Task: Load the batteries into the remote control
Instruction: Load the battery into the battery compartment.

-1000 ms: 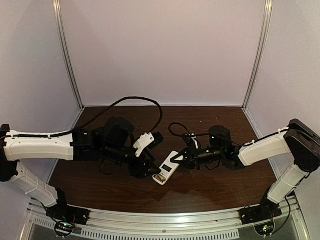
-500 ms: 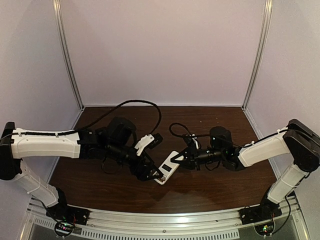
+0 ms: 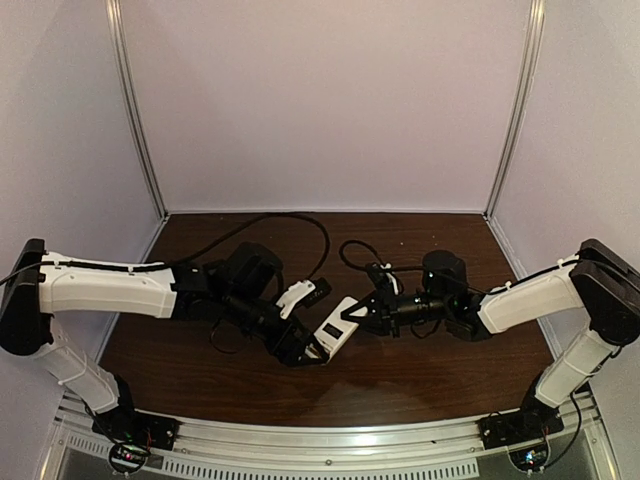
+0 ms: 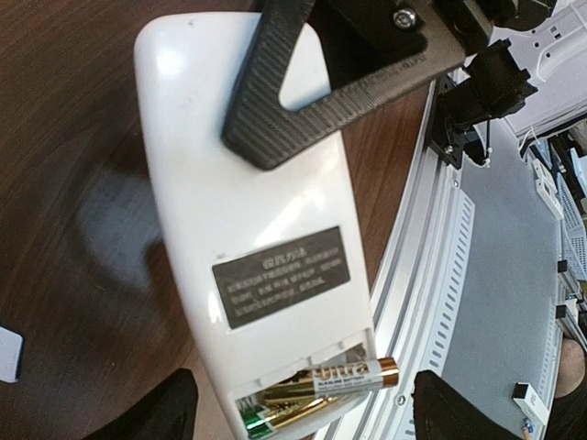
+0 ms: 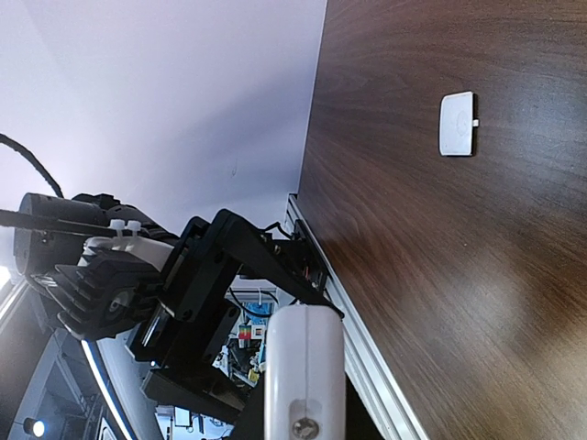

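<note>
The remote control is held off the table, plain white back up. My right gripper is shut on its far half; one black finger crosses the back. In the left wrist view the remote shows a grey label and an open battery recess. Two gold batteries lie in it: one sits low, the other lies slanted with its end sticking out past the remote's edge. My left gripper is open, its fingers on either side of the recess end, touching nothing. The right wrist view shows the remote end-on.
A small white battery cover lies on the brown table, also at the left wrist view's edge. The metal rail at the table's near edge is just beyond the remote's end. Cables loop behind both wrists.
My left gripper has moved down to the remote's near end and now straddles the battery recess. The right gripper has kept holding the remote, lifted slightly.
</note>
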Motion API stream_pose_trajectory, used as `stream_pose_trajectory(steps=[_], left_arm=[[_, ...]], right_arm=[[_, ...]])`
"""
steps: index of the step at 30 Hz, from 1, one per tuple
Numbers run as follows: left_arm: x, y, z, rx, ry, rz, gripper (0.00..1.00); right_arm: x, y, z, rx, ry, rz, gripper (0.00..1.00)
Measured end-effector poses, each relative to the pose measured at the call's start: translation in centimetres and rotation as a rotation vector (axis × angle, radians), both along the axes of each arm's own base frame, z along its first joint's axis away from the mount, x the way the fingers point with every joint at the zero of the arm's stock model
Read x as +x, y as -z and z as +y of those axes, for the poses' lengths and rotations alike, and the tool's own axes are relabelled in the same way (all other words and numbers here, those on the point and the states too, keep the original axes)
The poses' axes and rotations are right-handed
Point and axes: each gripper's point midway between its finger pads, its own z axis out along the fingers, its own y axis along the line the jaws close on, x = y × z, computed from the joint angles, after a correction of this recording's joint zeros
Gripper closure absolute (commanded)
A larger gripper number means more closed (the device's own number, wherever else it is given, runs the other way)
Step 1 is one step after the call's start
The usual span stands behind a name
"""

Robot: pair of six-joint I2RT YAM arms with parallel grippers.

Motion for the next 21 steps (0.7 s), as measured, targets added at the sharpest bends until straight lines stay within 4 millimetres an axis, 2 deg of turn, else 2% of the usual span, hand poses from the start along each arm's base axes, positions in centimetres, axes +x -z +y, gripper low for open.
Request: stream_pose_trajectory(steps=[21], left_arm=[[0.56,0.21,-0.24,-0.036,-0.007,0.052,0.46]], right_arm=[[0.01,0.0,0.0,0.0,0.001,-0.001,1.0]])
